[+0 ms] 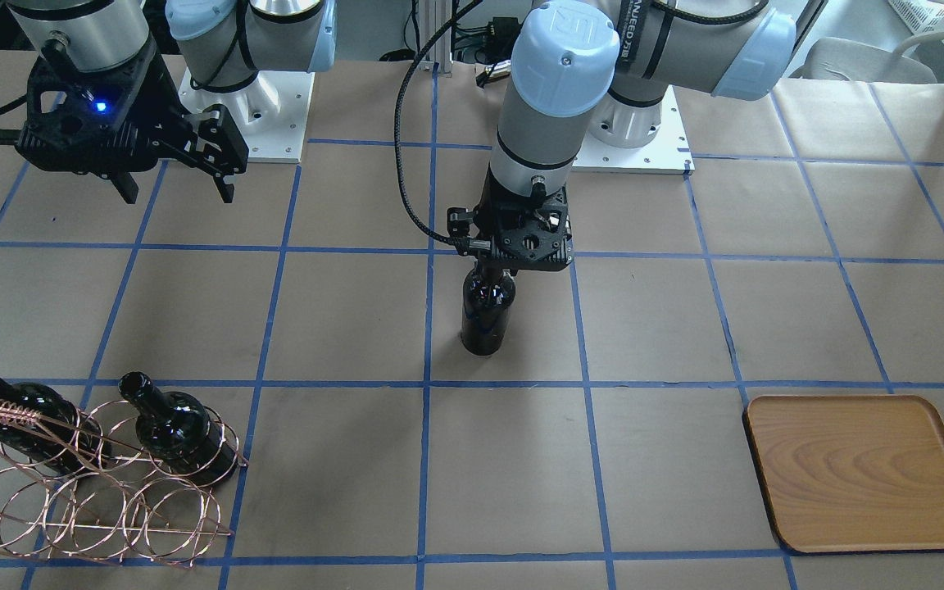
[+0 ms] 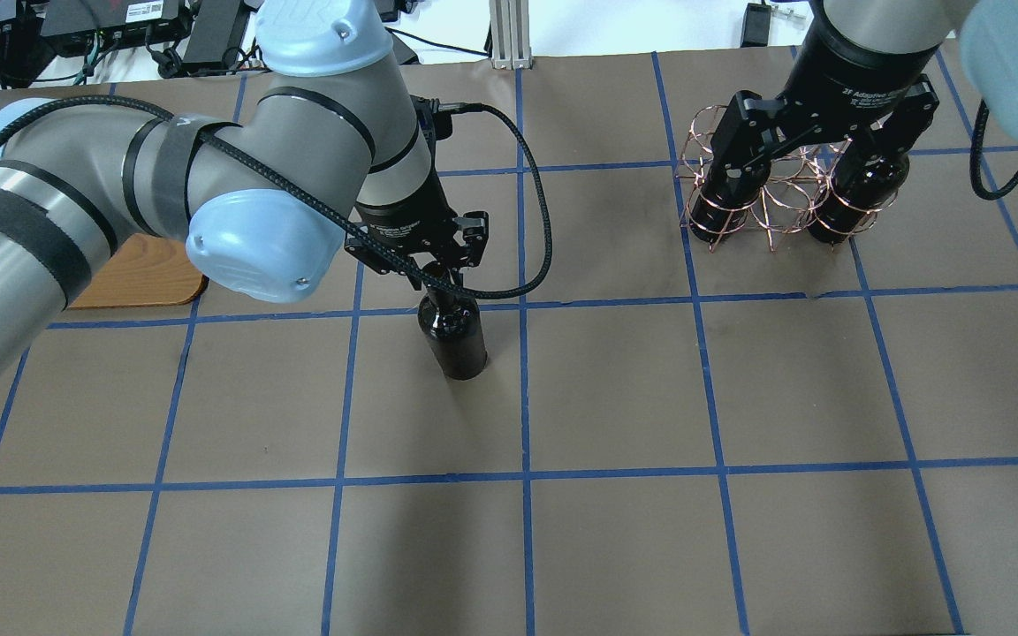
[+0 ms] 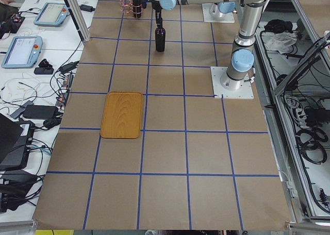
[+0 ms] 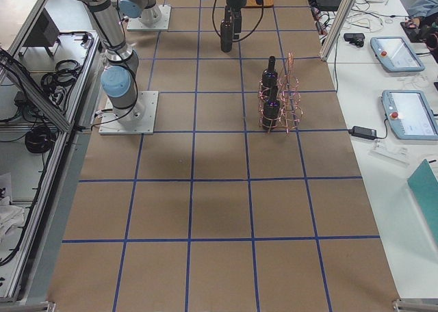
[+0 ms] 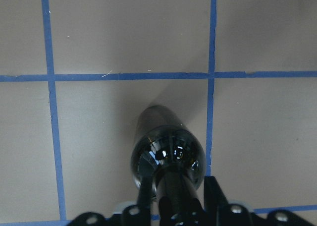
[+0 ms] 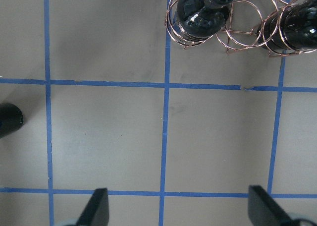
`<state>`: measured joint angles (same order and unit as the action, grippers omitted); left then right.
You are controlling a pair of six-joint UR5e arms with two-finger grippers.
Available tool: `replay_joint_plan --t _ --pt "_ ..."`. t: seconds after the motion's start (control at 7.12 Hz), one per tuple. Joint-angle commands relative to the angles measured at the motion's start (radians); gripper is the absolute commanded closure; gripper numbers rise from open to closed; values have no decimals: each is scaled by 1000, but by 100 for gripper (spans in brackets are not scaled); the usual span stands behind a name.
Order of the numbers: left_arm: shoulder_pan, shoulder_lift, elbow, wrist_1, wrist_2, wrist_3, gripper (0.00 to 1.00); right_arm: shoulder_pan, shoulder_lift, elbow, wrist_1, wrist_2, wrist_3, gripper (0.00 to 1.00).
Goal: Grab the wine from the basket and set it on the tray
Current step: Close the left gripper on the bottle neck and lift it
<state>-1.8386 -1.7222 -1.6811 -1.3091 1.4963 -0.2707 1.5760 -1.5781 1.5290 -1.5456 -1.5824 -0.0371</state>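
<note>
- The left gripper (image 1: 495, 264) points straight down with its fingers (image 5: 214, 192) still closing around the slim neck of the wine (image 1: 486, 315), which is upright directly beneath it.
- I cannot tell whether the bottle's base touches the table (image 1: 341, 311) or sits just above it (its shadow lies close against it in the wrist view).
- The tray (image 1: 861, 471) lies flat, well apart from the left gripper, off to its left and farther out from the robot's base. Nothing rests on it.
- The right gripper (image 1: 177, 195) hangs above the table with its jaws spread wide and nothing between them.
- Out beyond the right gripper's fingertips and lower down stands the basket (image 1: 95, 492).
- Two more bottles (image 1: 173, 426) sit in the basket's rings, upright with their necks pointing up.
</note>
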Motion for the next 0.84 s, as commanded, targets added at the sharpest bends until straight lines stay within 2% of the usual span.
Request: replay_joint_plan --t 0.0,0.28,0.42,0.7 --pt "-1 0 -2 -4 -1 -1 100 -1 4 -1 -33 -1 0 0" --pt "2 1 6 -6 4 33 100 -1 4 -1 -33 -2 -1 0" --pt "27 1 45 -21 65 122 100 -1 1 0 -36 -2 0 0" --pt "144 0 144 -102 64 233 100 -1 3 0 -45 1 3 0"
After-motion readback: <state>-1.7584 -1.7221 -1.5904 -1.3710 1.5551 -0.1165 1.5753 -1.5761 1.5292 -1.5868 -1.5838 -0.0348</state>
